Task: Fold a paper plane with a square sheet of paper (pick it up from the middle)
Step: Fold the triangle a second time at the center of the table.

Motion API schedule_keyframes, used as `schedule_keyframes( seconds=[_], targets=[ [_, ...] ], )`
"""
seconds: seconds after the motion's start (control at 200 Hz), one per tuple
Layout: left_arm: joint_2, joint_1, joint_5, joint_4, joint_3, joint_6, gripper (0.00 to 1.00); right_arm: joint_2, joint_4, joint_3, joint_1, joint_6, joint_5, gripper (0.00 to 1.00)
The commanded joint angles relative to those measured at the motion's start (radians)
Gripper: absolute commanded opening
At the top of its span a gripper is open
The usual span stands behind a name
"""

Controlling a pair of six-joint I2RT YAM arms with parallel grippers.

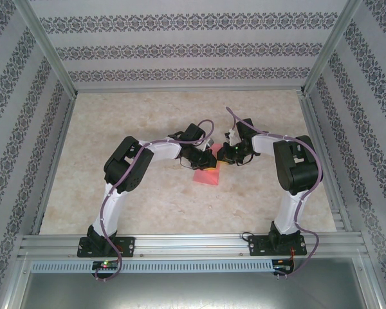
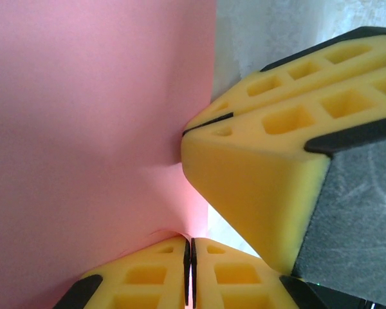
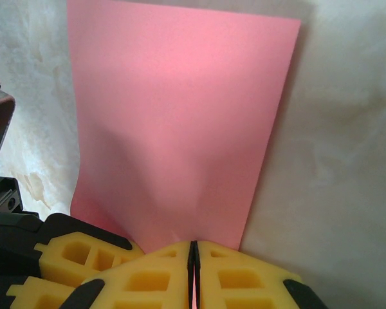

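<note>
The square sheet of paper [image 1: 206,175] is salmon-pink and sits at mid-table, with both grippers meeting around the middle of its length. My left gripper [image 2: 190,244] is shut on the sheet's edge [image 2: 83,129], where the paper puckers into the jaws. Close beside it, my right gripper's yellow fingers [image 2: 257,161] pinch the same edge. In the right wrist view the right gripper [image 3: 193,248] is shut on the sheet [image 3: 180,122], which stretches away flat with a soft buckle near the jaws. The left gripper's fingers [image 3: 77,257] show at the lower left. From above, the left gripper [image 1: 209,161] and right gripper [image 1: 224,156] nearly touch.
The table [image 1: 148,199] is pale marbled stone, fenced by aluminium rails [image 1: 180,243] in front and patterned walls [image 1: 180,51] on the other sides. Both arms arch inward over the middle, and bare tabletop lies all round the sheet.
</note>
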Motion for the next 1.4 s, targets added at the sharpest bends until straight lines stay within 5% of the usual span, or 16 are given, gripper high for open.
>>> schedule_keyframes(
  seconds=[0.0, 0.335, 0.649, 0.979, 1.394],
  targets=[
    [0.049, -0.014, -0.012, 0.051, -0.013, 0.018, 0.16, -0.002, -0.002, 0.013, 0.017, -0.002, -0.023, 0.12],
    [0.02, -0.014, -0.006, 0.118, -0.055, 0.024, 0.31, -0.033, 0.003, 0.007, 0.008, 0.009, -0.034, 0.12],
    [-0.012, -0.014, 0.008, 0.201, -0.12, 0.023, 0.33, -0.081, 0.015, -0.025, -0.035, 0.019, -0.037, 0.12],
    [-0.048, -0.011, -0.003, 0.249, -0.163, 0.01, 0.22, -0.153, 0.024, -0.107, -0.111, 0.022, -0.059, 0.12],
    [-0.062, -0.008, 0.003, 0.272, -0.172, -0.007, 0.0, -0.266, 0.078, -0.257, -0.084, 0.093, -0.146, 0.09]
  ],
)
